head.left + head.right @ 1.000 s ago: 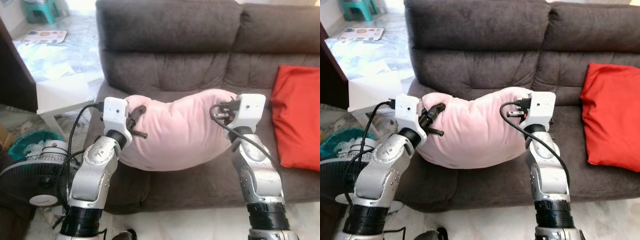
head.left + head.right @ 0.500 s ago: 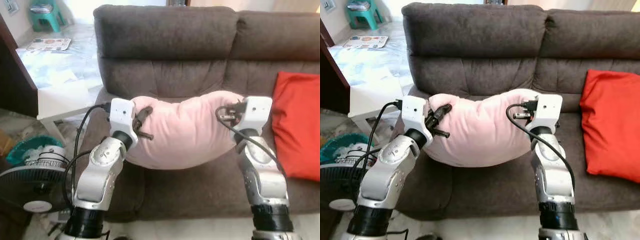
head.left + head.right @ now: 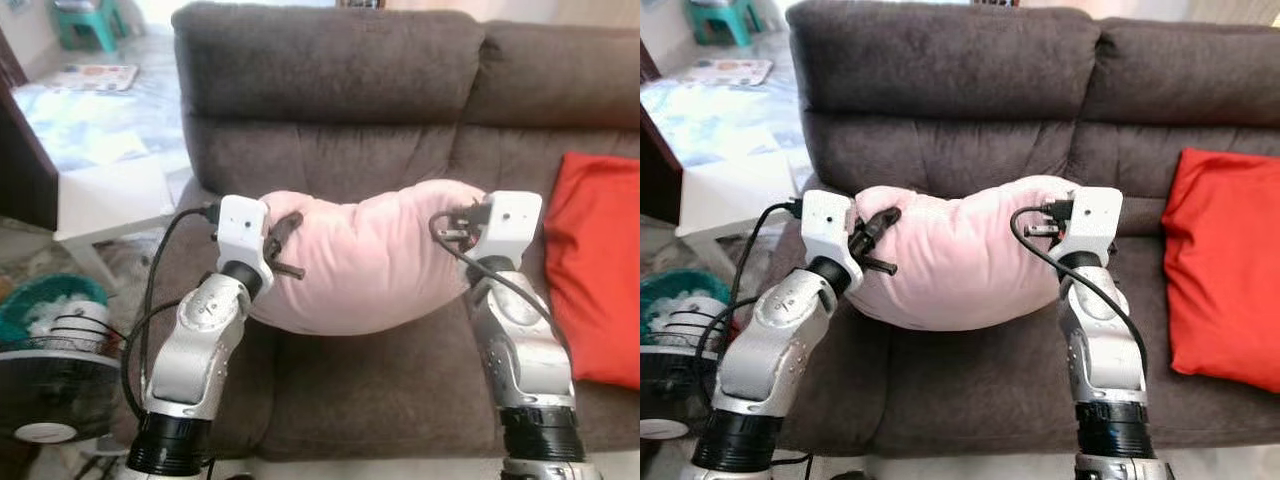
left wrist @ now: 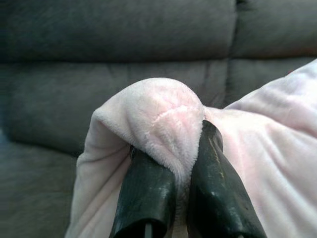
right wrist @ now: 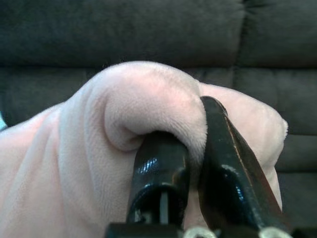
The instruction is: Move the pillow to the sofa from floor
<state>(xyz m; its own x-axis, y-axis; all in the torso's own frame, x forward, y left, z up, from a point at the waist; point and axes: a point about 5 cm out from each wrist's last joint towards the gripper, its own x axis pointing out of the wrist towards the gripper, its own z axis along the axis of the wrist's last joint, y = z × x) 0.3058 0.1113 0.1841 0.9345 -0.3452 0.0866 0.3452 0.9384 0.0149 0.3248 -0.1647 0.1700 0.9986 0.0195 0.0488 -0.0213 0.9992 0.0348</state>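
You are holding a soft pink pillow [image 3: 370, 265] sagging mid-frame over the sofa [image 3: 400, 110] seat. Your left gripper [image 4: 185, 163] and right gripper [image 5: 195, 163] are each pinching a bunched corner.

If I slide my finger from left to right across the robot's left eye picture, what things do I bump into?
Fan → white table → left gripper, jaws pinching the pink pillow → right gripper pinching its other end → red cushion, all in front of the grey sofa.
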